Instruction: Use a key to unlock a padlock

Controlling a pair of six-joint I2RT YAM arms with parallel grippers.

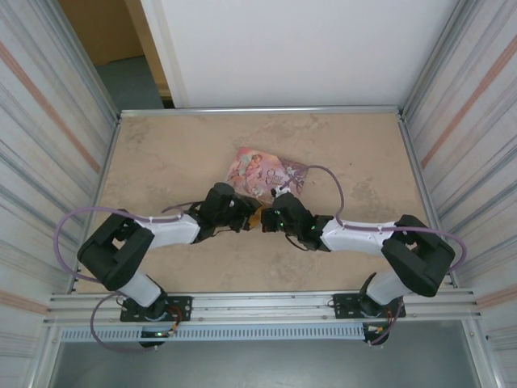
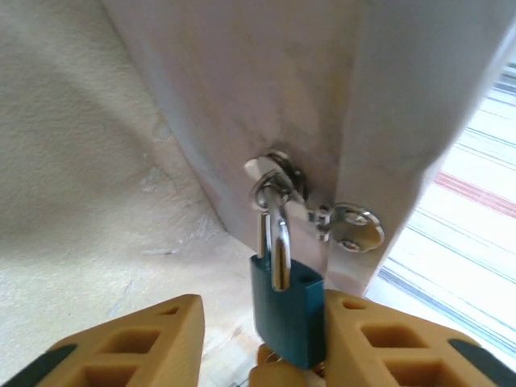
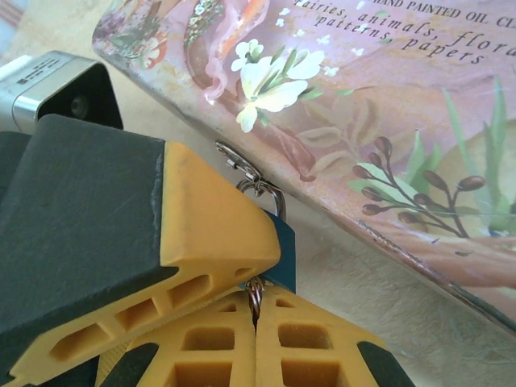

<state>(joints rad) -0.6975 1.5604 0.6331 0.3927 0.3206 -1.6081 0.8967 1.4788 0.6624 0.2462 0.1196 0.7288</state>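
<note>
Padlock (image 2: 286, 310): small, light, rigid, smooth-sided; hangs by shackle (image 2: 278, 234) from hasp (image 2: 278, 173) of tin (image 3: 387, 121), likely swings. Hold: flat body sides. Left gripper (image 2: 262, 322): jaws apart, straddling body. Right gripper (image 3: 258, 310): pinched together on wire ring (image 3: 254, 300) beneath padlock.

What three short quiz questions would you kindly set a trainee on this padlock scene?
1. True or false: the padlock has its shackle through the clasp on the pink tin.
2. Fill in: the right gripper is shut on a small ___ at the padlock's base.
3. Whose fingers stand apart beside the padlock? A: left gripper. B: right gripper. C: both.
Key: 1 true; 2 ring; 3 A.
</note>
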